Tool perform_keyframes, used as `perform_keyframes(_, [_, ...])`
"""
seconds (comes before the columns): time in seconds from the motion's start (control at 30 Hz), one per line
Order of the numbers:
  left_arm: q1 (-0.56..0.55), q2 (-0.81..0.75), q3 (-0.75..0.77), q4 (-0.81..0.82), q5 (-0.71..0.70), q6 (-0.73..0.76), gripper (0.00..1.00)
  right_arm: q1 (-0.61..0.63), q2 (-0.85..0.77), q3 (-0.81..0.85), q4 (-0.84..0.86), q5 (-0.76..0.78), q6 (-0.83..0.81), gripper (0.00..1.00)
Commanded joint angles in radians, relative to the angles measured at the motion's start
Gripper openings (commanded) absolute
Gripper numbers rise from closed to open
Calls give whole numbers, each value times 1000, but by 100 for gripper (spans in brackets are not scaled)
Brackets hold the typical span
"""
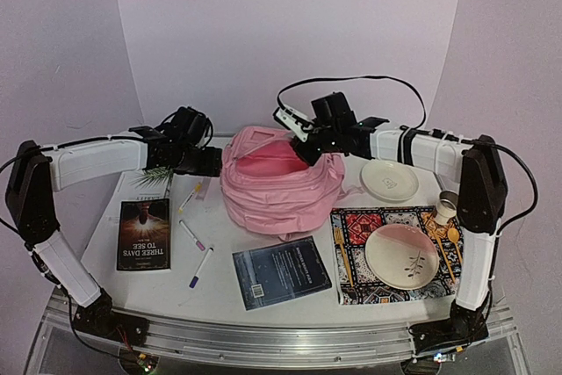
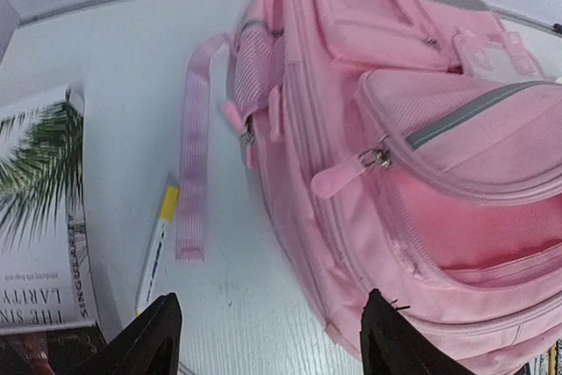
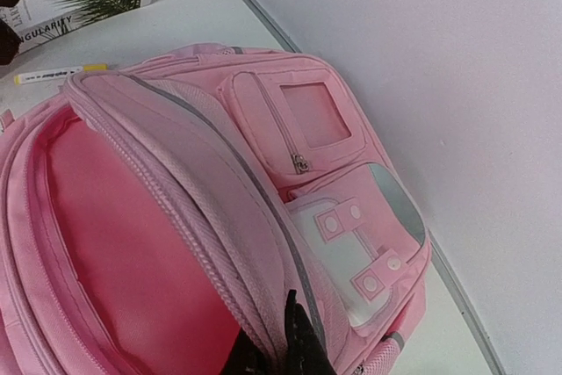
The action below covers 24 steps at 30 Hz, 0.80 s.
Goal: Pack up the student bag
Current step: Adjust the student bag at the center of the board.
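Student bag (image 1: 279, 189) is lying mid-table toward the back wall, with its main compartment gaping and its front pockets facing the wall.

Right gripper (image 3: 277, 350) is pinching the zipped rim of the opening flap, fingers clenched on fabric, propping the mouth open.

Left gripper (image 2: 268, 353) is hovering just beside the bag's left flank, jaws spread wide and grasping nothing. A loose strap (image 2: 191, 155) and a yellow-capped marker (image 2: 156, 243) are lying beneath it.

Handling (judgement):
- The bag is looking soft, light and floppy.
- The mouth is probably collapsing if the rim is let go.
- The best holds are the piped zipper rim or the strap; the smooth pocket panels are offering little to pinch.

Surface: the white table (image 1: 219, 300) is looking smooth, so the bag is likely sliding under a sideways push.

Room:
- A palm-cover book (image 1: 151, 180) and a dark book (image 1: 144, 233) are sitting at left.
- A blue book (image 1: 281, 271) is lying in front.
- A patterned placemat (image 1: 351, 226) with a plate (image 1: 401, 255) is crowding the right.
- Walls are standing close behind.
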Motion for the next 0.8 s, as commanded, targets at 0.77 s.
perform_keyframes(0.77, [15,98,-225,-171,14,-528,61,89,-101,-40,81,45,95,0])
